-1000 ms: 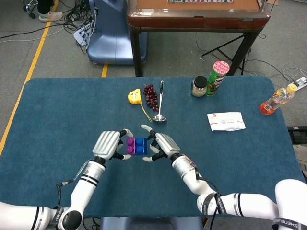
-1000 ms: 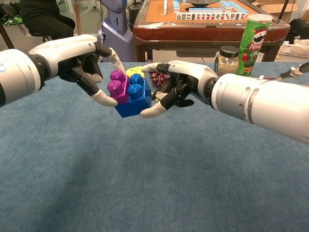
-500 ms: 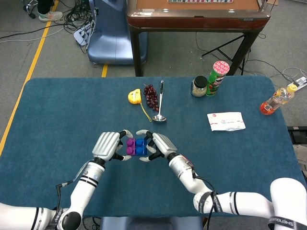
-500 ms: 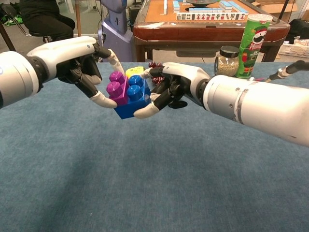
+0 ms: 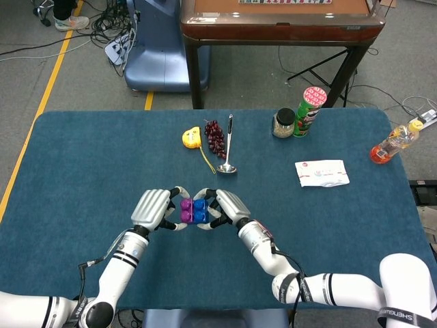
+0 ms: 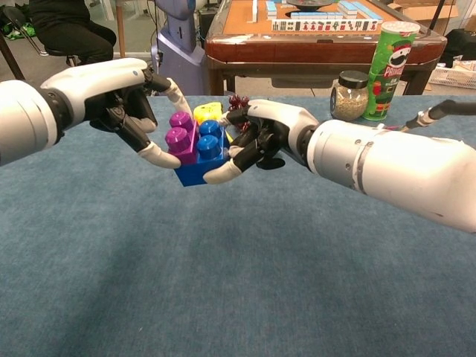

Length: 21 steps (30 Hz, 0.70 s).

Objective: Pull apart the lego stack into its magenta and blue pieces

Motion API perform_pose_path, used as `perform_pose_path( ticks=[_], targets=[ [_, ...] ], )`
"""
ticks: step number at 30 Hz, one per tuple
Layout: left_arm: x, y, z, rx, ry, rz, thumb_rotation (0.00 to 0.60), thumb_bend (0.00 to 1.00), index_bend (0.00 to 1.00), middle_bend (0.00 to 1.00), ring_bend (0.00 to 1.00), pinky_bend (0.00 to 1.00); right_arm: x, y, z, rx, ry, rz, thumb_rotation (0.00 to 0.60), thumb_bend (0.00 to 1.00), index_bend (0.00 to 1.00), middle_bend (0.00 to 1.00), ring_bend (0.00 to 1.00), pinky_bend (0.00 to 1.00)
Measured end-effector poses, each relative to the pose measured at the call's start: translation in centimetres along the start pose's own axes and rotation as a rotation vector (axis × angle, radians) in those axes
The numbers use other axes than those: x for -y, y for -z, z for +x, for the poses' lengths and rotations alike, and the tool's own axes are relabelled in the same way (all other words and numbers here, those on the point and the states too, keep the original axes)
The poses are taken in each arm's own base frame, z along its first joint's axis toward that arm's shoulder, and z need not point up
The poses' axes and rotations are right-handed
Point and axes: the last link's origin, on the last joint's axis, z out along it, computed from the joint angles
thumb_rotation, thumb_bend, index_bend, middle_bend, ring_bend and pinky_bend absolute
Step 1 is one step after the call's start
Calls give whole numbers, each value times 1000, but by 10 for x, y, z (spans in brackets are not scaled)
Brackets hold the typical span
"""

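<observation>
Stack (image 6: pixel 197 149) | magenta piece (image 6: pixel 181 137) joined to blue piece (image 6: pixel 206 152) | airborne

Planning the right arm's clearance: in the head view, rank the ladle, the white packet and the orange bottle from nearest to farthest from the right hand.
From the right hand:
1. Ladle, straight beyond the hand, mid-table.
2. White packet, off to its right.
3. Orange bottle, at the table's far right edge.

Can see where the magenta piece (image 6: pixel 181 134) meets the blue piece (image 6: pixel 202 152) — fingers leave the seam in view. Both arms run off the frame edges, and the grapes (image 6: pixel 238 102) sit mostly behind the right hand (image 6: pixel 256 137).
</observation>
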Motion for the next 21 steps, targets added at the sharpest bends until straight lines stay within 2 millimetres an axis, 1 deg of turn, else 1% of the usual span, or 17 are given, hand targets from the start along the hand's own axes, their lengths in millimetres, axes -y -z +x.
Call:
perform_pose_path(
  ticks=[10, 21],
  targets=[
    [0, 1, -1, 5, 5, -12, 600, 204, 620, 1000, 971, 1000, -1, 0, 0, -22, -12, 6, 600, 266, 541, 1000, 1000, 1000],
    [-1, 0, -1, 32, 69, -20, 600, 224, 631, 1000, 976, 1000, -3, 0, 0, -20, 25, 4, 600, 301, 566, 1000, 1000, 1000]
  ],
)
